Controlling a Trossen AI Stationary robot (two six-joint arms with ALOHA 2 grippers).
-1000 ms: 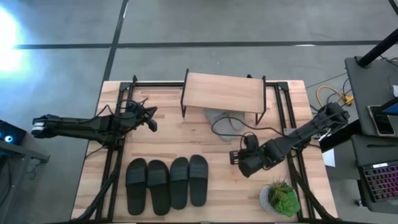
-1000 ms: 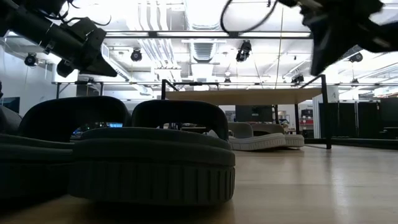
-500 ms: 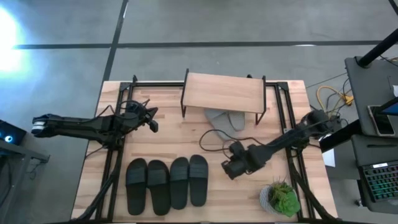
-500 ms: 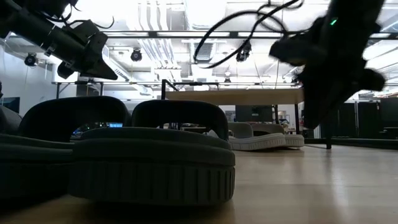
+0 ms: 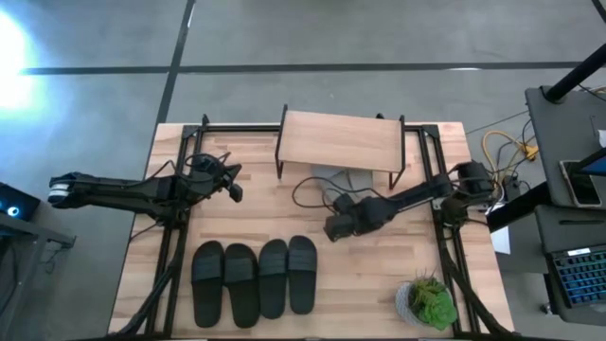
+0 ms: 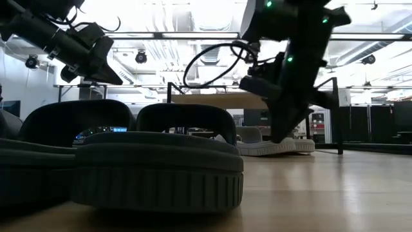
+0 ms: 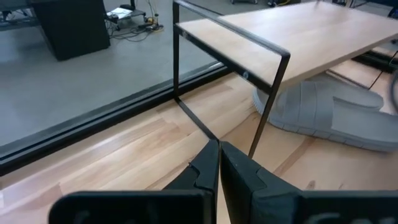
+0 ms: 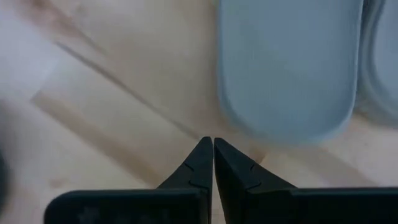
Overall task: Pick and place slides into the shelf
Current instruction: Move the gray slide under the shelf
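grey concrete floor surrounds the light butcher-block wooden table (image 5: pixel 379 275) we work at. next in size, the low shelf with a pale wood plank top on thin black metal legs (image 5: pixel 341 140) stands at the far middle of the table. under it lie the two light grey foam slides (image 5: pixel 343 180), heels poking out toward us. near the front edge, four black wide-strap slides (image 5: pixel 254 277) sit side by side in a row, well apart from the shelf. a small potted green plant (image 5: pixel 431 301) sits at the front right corner.

our right gripper (image 5: pixel 333 227) hangs between the shelf and the black row, just in front of the grey heels, fingers pressed together and holding nothing. our left gripper (image 5: pixel 230 187) waits beside the shelf's left legs, also pressed shut and empty.

we judge the next step is fetching a grey slide. to do it well we should spread the fingers first, come down over one heel, and lift cleanly so its neighbour stays put.
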